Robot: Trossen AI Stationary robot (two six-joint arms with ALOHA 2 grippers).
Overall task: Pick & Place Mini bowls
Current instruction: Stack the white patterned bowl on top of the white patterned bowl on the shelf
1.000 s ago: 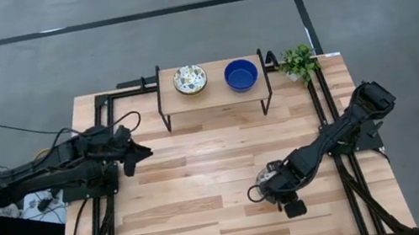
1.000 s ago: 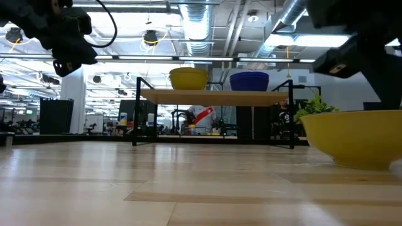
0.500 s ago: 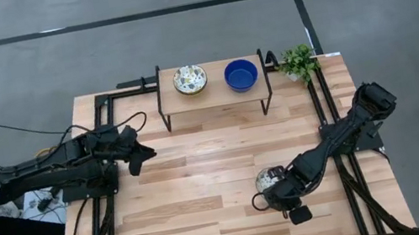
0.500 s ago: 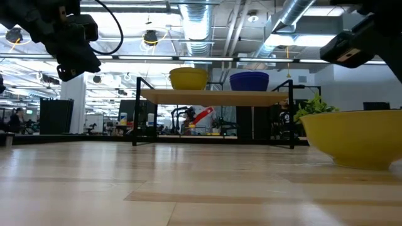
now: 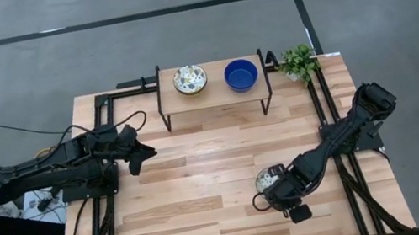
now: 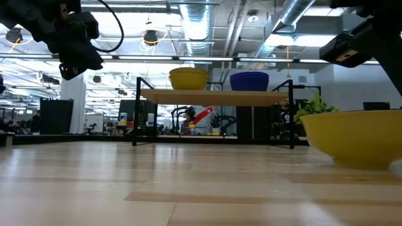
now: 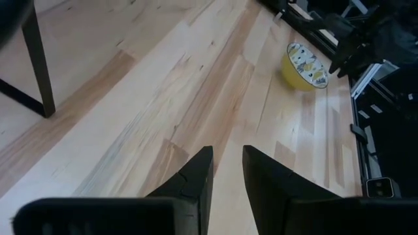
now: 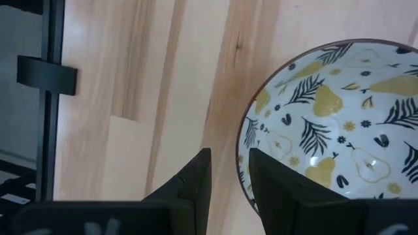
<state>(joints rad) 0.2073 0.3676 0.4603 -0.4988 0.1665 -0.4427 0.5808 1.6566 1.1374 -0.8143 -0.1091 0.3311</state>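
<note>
Patterned bowl (image 5: 268, 179): sits on the table (image 5: 194, 180) near my right side, well apart from the shelf (image 5: 212, 91).
Right gripper (image 5: 278, 200): mine, hovering just beside the bowl's rim; fingers a narrow gap apart, clasping nothing.
Key relation: the bowl lies just off my right fingertips toward the shelf; being round, it has no long axis.
Left gripper (image 5: 144, 151): waits well apart, slightly parted, empty.
Shelf: holds another patterned bowl (image 5: 189, 79) and a blue bowl (image 5: 241, 75).
View difference: the right wrist view shows pears and leaves inside; the low view shows only the yellow outside.
</note>
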